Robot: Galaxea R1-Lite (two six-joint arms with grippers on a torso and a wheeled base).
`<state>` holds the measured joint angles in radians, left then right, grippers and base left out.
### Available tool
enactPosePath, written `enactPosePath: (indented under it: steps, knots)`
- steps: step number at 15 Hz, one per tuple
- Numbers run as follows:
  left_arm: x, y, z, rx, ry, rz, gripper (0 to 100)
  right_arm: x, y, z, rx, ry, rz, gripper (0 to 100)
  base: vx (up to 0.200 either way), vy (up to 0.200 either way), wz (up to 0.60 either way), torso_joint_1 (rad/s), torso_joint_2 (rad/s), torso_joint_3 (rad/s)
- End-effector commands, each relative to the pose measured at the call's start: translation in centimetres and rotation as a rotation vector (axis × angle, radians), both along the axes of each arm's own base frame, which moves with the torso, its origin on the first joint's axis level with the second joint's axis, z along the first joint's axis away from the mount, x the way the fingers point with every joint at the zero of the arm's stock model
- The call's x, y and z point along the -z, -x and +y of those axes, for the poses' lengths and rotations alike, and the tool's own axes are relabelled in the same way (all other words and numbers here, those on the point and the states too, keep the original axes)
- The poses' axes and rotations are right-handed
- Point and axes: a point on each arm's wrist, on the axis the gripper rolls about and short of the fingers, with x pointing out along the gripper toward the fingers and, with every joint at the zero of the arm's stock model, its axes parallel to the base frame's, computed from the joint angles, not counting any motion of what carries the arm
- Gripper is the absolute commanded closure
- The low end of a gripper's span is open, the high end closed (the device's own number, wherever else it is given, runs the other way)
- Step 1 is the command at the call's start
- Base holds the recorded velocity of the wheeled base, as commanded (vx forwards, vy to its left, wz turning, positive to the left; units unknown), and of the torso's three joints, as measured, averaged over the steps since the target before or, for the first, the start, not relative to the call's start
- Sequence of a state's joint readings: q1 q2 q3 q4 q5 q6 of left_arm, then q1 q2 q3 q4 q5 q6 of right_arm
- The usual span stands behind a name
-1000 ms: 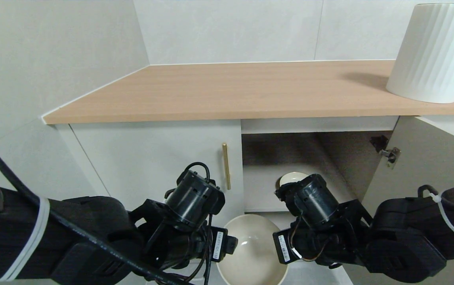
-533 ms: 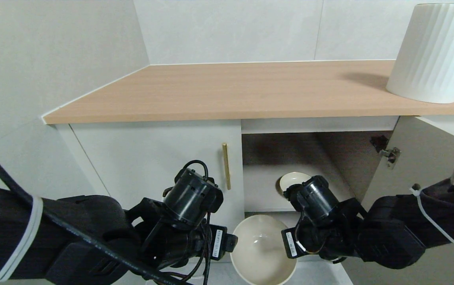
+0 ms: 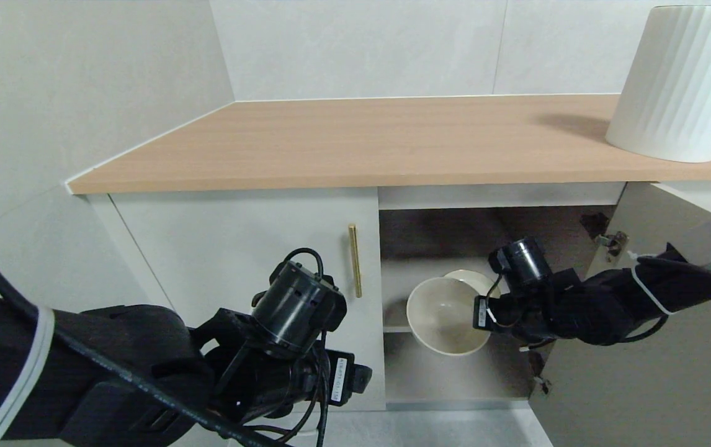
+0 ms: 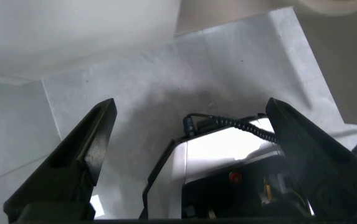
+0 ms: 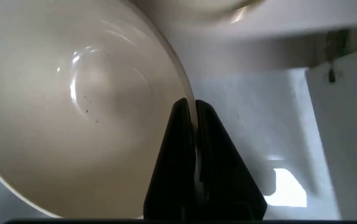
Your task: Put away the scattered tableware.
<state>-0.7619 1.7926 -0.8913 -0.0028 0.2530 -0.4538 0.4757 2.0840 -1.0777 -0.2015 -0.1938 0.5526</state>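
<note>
Right gripper (image 5: 192, 111), fingers clamped on the rim of the cream bowl (image 3: 441, 313), should ease it level into the shelved bowl (image 3: 472, 279) — left gripper (image 4: 190, 107) has its fingers apart.

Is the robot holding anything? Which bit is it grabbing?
Yes. The right gripper pinches the bowl by its rim, one finger inside and one outside. The left gripper is open and holds nothing.

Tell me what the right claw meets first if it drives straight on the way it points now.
Probably the second bowl on the cabinet shelf: it sits just beyond the held bowl, clamped by its rim in the right claw. The held bowl would touch first; depth is unclear.
</note>
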Motion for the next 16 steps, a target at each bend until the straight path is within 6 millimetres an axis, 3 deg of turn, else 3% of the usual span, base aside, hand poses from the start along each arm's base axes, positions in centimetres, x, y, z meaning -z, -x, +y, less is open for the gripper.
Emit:
enactPosePath:
  steps: [1,8,16]
  knots:
    - [0.0,0.0,0.0,0.0,0.001,-0.001,0,1.3,-2.0,-1.0,0.084,-0.003,-0.006,100,0.0,0.0,0.0,0.0,0.0,0.0]
    - [-0.1,0.0,0.0,0.0,0.002,-0.002,0,0.6,-4.8,-2.3,0.246,-0.108,-0.085,100,0.0,0.0,0.0,0.0,0.0,0.0]
    - [-0.2,0.1,0.0,0.0,0.004,-0.004,0,2.5,-7.0,-3.1,0.328,-0.078,-0.092,100,0.0,0.0,0.0,0.0,0.0,0.0]
